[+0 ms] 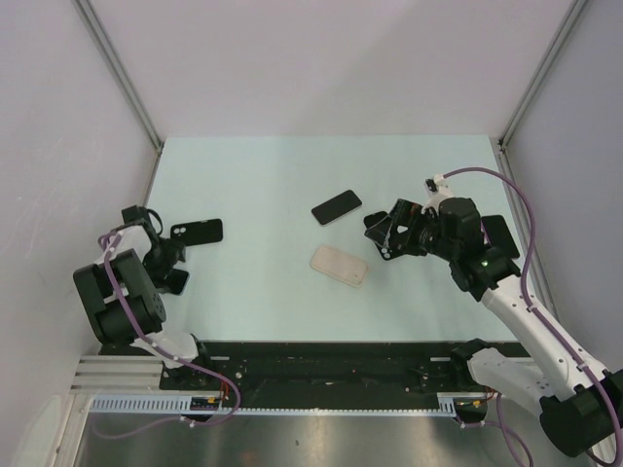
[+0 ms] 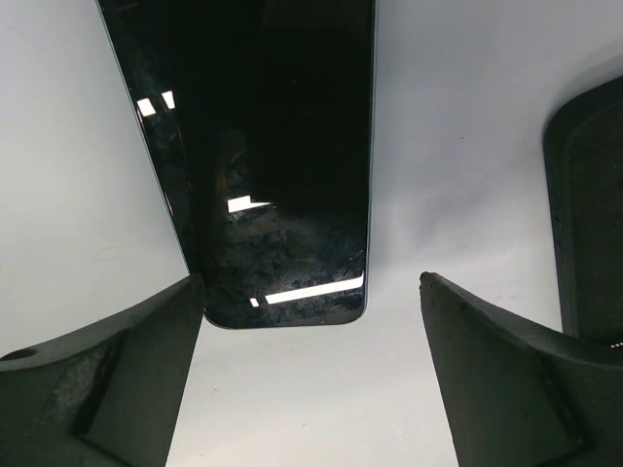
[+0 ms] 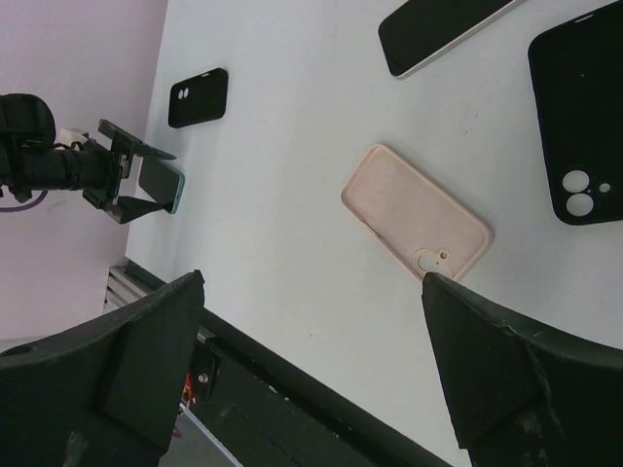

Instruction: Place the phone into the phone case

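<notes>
This is a robotics lab, a test cell. Plain pale walls [image 1: 321, 58] with metal corner posts [image 1: 122, 73] close around a pale green worktop [image 1: 263, 185]. Two robot arms [image 1: 516, 306] stand on a black rail [image 1: 331, 365] at its near edge, with purple cables [image 1: 521, 209] along them.

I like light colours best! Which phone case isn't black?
The pink case, lying in the middle. The left case and the right case are both black.

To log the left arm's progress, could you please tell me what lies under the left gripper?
A dark phone lies flat on the table, its rounded end in the gap of the open left gripper. From above, the gripper covers part of it.
</notes>
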Motion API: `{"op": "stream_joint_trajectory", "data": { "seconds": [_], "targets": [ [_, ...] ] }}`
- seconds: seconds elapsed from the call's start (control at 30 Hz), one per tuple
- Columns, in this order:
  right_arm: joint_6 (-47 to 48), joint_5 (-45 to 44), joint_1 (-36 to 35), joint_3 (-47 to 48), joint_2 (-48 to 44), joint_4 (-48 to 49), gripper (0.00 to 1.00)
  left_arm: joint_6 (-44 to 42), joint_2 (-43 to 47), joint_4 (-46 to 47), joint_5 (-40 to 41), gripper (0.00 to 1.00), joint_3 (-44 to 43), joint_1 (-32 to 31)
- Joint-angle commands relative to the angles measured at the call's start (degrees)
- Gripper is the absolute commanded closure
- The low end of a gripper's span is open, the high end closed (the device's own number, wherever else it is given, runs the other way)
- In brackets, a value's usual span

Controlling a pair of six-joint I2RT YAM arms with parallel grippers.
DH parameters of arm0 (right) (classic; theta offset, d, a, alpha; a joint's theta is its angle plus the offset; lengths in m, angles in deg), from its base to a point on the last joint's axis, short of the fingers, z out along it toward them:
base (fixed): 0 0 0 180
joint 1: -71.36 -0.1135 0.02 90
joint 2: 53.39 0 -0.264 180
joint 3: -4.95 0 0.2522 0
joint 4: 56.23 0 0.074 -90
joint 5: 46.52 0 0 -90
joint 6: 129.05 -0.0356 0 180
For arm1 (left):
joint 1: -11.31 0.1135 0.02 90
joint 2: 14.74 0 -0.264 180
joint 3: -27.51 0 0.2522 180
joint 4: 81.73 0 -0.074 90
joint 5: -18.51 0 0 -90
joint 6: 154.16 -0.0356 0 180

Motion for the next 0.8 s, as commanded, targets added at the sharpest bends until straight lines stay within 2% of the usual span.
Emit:
{"op": "stream_joint_trajectory", "data": {
  "seconds": [0.0, 0.57, 0.77],
  "targets": [
    [1.9, -0.4, 0.4, 0.3, -1.2, 1.1, 0.02, 0.0, -0.8, 1.4, -0.1, 0.05, -0.2, 0.3],
    [3.2, -0.5, 1.6, 0.3, -0.8, 1.0, 0.02, -0.7, 1.4, -6.1, 5.8, 0.04, -2.5, 0.6],
    [3.0, 0.1, 1.7, 0.3, -1.0, 1.3, 0.02, -1.5, 1.3, -4.7, 4.3, 0.04, -2.0, 1.7]
  ]
}}
